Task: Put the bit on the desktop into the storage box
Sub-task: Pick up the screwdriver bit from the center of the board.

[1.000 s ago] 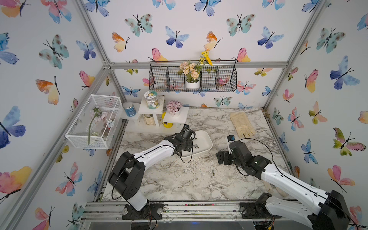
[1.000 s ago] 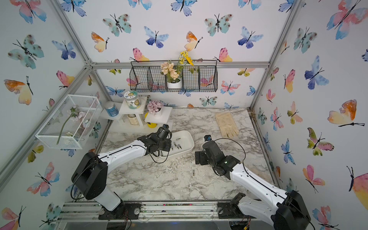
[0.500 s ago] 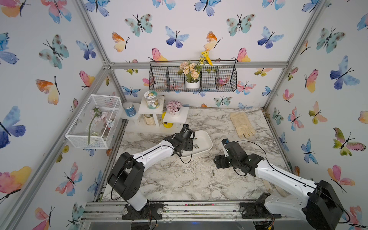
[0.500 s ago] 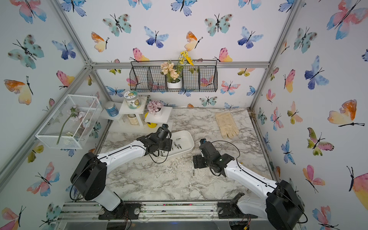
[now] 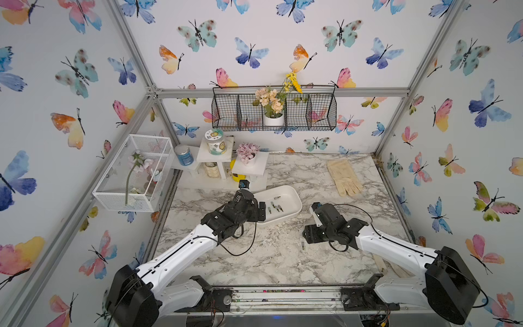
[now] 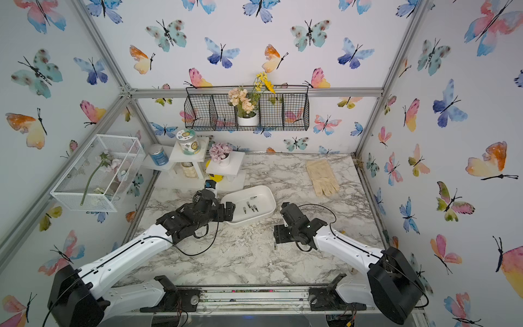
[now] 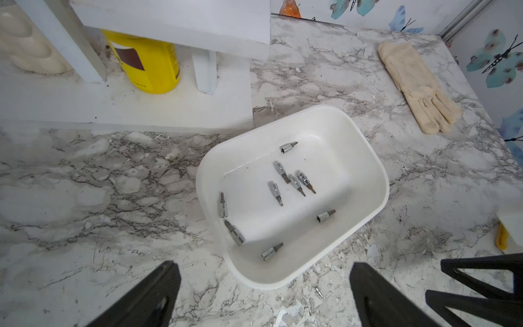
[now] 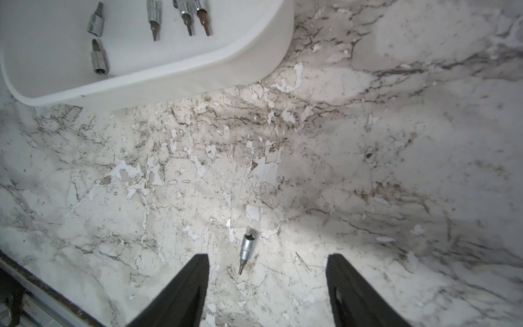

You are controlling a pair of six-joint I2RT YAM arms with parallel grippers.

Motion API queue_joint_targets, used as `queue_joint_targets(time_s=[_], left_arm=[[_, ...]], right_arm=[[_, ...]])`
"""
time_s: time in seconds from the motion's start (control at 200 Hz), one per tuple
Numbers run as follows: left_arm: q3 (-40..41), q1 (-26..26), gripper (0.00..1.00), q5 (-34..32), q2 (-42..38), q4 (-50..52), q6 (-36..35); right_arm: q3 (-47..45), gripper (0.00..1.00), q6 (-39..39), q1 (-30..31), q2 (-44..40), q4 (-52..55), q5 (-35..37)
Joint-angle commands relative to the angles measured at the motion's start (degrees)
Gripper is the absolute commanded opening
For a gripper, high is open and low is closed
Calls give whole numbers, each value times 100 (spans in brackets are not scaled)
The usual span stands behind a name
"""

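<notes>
Bright, soft, even light fills both top views; the bench shows only faint shadows; walls at nine and three o'clock stretch, wide-angle; in the right wrist view a pale glow rings the bit; the right tool blurs.

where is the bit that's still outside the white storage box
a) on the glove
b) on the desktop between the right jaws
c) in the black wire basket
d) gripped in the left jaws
b: the right wrist view shows the bit lying on the desktop between the open right jaws, untouched, outside the storage box.
</notes>
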State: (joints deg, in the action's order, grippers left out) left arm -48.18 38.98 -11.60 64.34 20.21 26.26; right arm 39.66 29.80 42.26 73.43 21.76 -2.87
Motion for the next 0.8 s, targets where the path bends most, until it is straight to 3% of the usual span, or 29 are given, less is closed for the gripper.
queue_joint_targets(time_s=[0.0,0.275,0.796], left_arm=[[271,-23,99,-325,-366,260,267],[665,-22,99,-571,-927,326,484],[731,-22,99,-581,-800,261,433]], right_arm=[[-72,69,137,116,162,81,-178],[13,64,311,422,498,83,-117],[311,46,377,722,1098,123,10]])
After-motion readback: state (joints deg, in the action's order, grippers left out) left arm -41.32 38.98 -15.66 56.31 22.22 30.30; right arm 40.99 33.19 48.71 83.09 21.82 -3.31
